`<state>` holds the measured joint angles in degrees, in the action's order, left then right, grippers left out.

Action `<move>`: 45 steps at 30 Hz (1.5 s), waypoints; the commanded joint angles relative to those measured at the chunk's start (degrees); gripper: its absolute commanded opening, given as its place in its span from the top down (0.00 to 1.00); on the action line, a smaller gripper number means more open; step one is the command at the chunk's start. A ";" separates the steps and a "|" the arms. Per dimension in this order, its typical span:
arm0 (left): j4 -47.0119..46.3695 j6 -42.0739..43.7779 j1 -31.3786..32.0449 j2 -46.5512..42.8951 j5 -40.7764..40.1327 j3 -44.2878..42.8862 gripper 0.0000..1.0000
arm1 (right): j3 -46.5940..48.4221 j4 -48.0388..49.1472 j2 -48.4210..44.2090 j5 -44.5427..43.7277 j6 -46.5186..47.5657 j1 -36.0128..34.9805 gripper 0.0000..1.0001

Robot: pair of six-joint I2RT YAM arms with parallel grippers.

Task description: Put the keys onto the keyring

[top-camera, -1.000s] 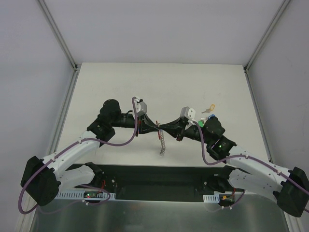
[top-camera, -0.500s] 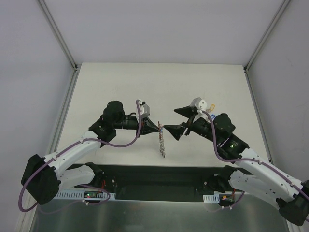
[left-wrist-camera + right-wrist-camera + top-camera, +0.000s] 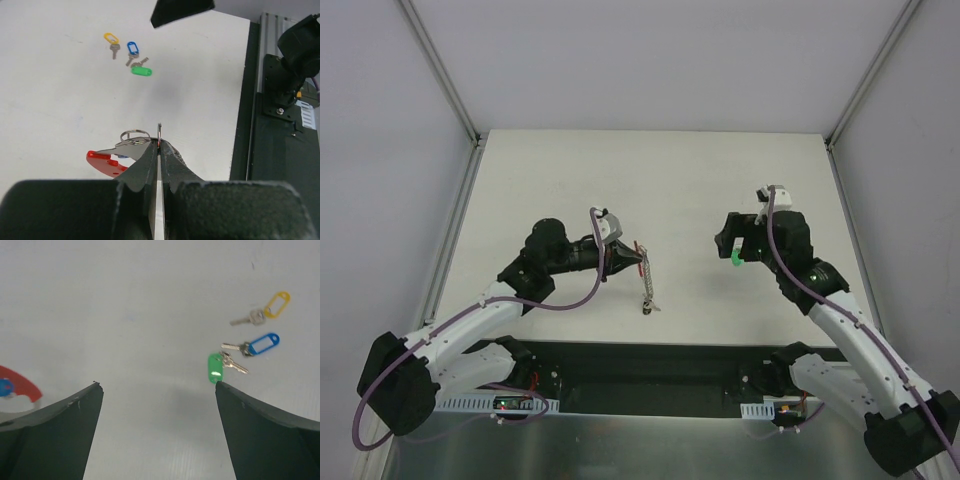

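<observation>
My left gripper [image 3: 630,262] is shut on the keyring [image 3: 647,285], whose grey chain hangs down toward the table. In the left wrist view the fingertips [image 3: 150,150] pinch a thin wire ring edge-on, and the red curved loop [image 3: 102,161] and a small split ring [image 3: 135,135] stick out to the left. The keys lie loose on the table: yellow [image 3: 276,304], blue [image 3: 262,343] and green [image 3: 215,367]. My right gripper [image 3: 156,386] hangs open above the table with nothing between its fingers. Its right fingertip [image 3: 222,390] is well above the green key.
The white table [image 3: 570,170] has grey walls behind and at both sides. A black base strip [image 3: 650,365] runs along the near edge. From the left wrist, the keys [image 3: 131,52] lie far ahead, under one black finger [image 3: 182,10] of the right gripper.
My right gripper has opened and drawn back to the right, away from the left gripper, and now hangs over the keys. The left gripper has shifted a little left, still holding the keyring.
</observation>
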<state>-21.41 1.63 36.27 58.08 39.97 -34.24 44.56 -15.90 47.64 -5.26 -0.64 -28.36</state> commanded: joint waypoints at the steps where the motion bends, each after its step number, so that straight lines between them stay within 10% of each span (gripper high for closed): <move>1: -4.79 -0.66 -0.76 -4.73 -6.99 0.75 1.00 | -2.10 -5.46 4.21 1.20 -6.12 8.56 0.07; 19: 1.02 3.20 -0.76 -9.65 -19.05 -0.30 1.00 | 4.13 -0.18 34.26 11.59 0.38 19.31 0.24; 45: 2.60 5.32 -1.03 -11.77 -21.77 -0.48 1.00 | 11.43 -3.26 45.26 12.73 5.39 18.43 0.29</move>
<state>-16.73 5.93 35.90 47.57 18.90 -33.50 53.52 -16.51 91.81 6.61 4.25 -9.28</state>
